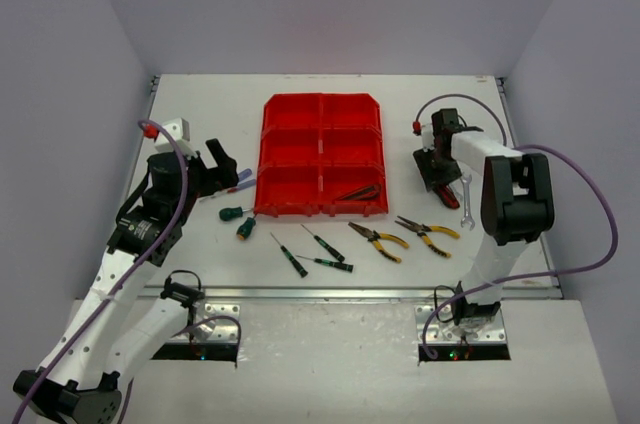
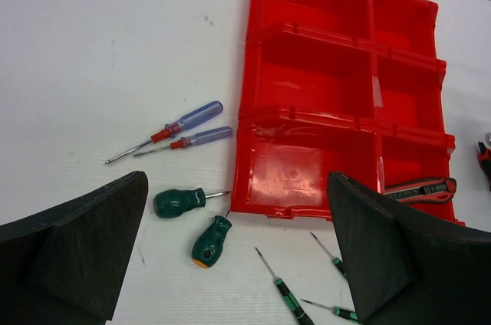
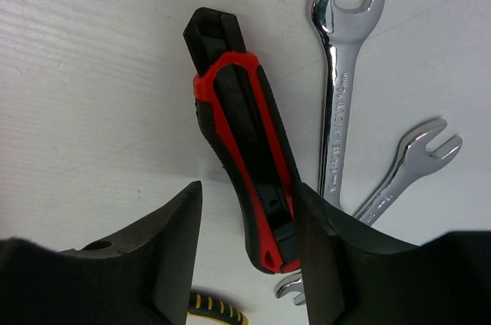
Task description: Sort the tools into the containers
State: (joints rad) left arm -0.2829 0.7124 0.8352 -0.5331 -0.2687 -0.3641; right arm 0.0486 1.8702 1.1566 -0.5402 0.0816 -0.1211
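Note:
The red bin block stands mid-table and also shows in the left wrist view. A red and black tool lies in its near right compartment. My right gripper is open, its fingers either side of a red and black utility knife lying on the table; the right finger touches it. Two silver wrenches lie beside it. My left gripper is open and empty above two stubby green screwdrivers. Two blue screwdrivers lie left of the bin.
Three thin green screwdrivers and two yellow-handled pliers lie in front of the bin. A wrench lies right of my right gripper. A yellow and black handle shows under the right fingers. Walls enclose the table.

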